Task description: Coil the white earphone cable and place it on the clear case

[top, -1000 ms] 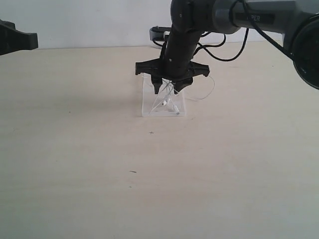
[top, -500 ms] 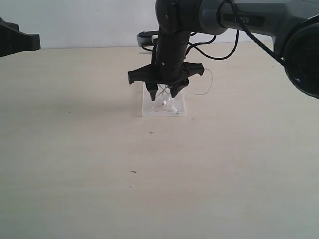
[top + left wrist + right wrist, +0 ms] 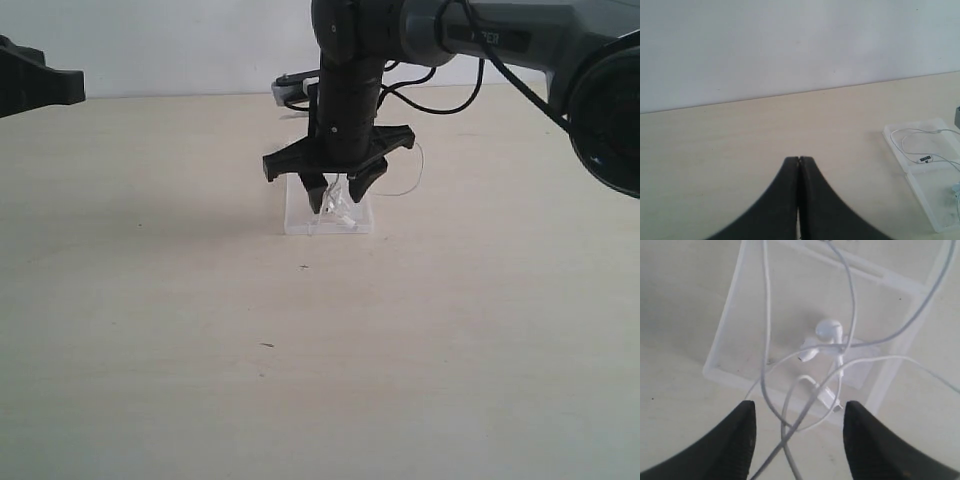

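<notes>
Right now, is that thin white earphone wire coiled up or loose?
Loose: the thin white earphone cable sprawls in crossing strands over the clear plastic case.

Exterior cam: off the arms, slightly raised, looks across the table (image 3: 150, 350) from its near edge to the far edge and wall (image 3: 180, 40). Mid-range, takes in the whole work area.
Left wrist cam: low, faces along the closed left gripper (image 3: 799, 161) toward the far edge.
Right wrist cam: very close, looks steeply down between the spread right gripper (image 3: 799, 412) fingers.
All three share the clear case (image 3: 297, 222) and the white earphone cable (image 3: 765, 315).
</notes>
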Controlling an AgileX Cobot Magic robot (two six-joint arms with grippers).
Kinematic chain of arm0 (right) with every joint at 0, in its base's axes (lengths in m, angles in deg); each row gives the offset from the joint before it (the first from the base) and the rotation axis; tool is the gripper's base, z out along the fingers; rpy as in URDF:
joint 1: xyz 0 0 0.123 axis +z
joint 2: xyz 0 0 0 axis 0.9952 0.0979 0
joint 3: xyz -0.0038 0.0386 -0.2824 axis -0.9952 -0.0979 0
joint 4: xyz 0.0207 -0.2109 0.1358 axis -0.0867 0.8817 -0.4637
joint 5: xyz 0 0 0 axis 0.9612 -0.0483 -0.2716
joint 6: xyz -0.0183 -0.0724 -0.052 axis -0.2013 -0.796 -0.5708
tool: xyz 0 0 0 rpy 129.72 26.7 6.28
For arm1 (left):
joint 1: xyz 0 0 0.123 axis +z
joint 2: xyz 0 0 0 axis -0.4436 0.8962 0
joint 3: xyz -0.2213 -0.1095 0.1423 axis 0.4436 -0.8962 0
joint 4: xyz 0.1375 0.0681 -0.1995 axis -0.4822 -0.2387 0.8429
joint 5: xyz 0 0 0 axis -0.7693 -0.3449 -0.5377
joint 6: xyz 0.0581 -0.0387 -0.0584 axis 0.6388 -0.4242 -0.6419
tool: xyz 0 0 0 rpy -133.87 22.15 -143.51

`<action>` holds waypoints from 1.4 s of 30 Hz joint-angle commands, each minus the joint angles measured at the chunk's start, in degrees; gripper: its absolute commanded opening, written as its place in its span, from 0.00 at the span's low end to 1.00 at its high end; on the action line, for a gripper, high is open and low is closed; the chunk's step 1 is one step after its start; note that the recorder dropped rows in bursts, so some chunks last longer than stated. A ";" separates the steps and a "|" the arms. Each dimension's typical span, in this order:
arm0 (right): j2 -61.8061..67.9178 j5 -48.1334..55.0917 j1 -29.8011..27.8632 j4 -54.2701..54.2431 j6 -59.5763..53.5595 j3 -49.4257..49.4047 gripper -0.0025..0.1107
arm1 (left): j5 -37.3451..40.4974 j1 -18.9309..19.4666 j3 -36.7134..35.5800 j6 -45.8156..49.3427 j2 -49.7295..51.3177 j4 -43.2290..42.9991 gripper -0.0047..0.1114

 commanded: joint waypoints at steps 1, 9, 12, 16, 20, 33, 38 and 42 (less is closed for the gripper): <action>0.95 3.77 -1.04 -2.23 -2.86 5.95 0.48 | -0.11 0.20 -0.16 -0.17 -0.41 -0.01 0.04; 3.87 3.77 -1.15 -4.00 -4.14 13.93 0.48 | -0.25 0.20 -0.16 -0.17 -0.41 -0.01 0.04; 5.46 3.77 -1.15 -4.00 -4.14 14.26 0.48 | -0.23 0.20 -0.16 -0.01 -0.41 -0.01 0.04; 6.70 3.77 -1.15 -4.18 -4.14 14.12 0.48 | -0.23 0.20 -0.16 -0.01 -0.41 -0.01 0.04; 6.04 3.77 -1.15 -4.71 -4.14 14.12 0.48 | -0.23 0.20 -0.16 0.07 -0.41 -0.01 0.04; 4.82 3.77 -1.15 -3.45 -3.07 11.81 0.48 | -1.05 0.20 -0.16 0.08 -0.41 -0.01 0.04; 3.66 3.77 -1.03 -5.16 -3.43 9.72 0.48 | -1.15 0.20 -0.16 0.08 -0.41 -0.01 0.04; 1.21 3.77 -1.03 -4.71 -3.68 8.05 0.48 | -1.15 0.20 -0.16 0.08 -0.41 -0.01 0.04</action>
